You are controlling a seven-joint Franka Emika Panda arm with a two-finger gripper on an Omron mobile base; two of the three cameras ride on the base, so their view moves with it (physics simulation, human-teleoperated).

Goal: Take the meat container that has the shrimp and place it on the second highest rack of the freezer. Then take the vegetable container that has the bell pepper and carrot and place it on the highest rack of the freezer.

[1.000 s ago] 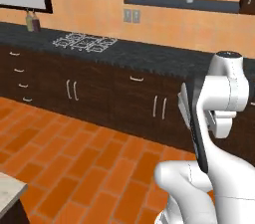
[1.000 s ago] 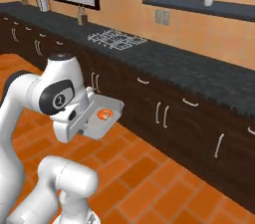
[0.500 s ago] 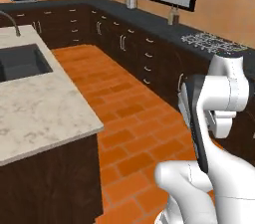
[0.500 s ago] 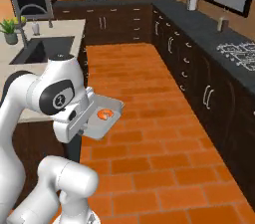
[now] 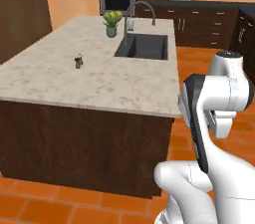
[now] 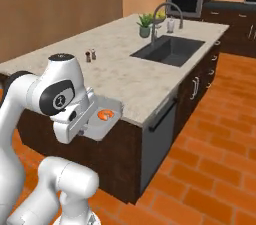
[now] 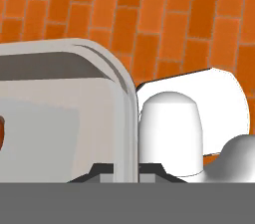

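Kitchen island (image 6: pixel 125 76), tool (image 7: pixel 124 170) (clamped) holding tray (image 6: pixel 102 124)

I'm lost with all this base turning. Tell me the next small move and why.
Probably keep the base turning to look for the freezer. The tool is shut on the rim of the grey tray with the shrimp in it. Ahead stands the kitchen island with its sink, so there is no rack to set the tray on.

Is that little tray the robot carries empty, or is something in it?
Not empty. The grey tray, held level in the shut gripper, has one small orange shrimp lying inside it.
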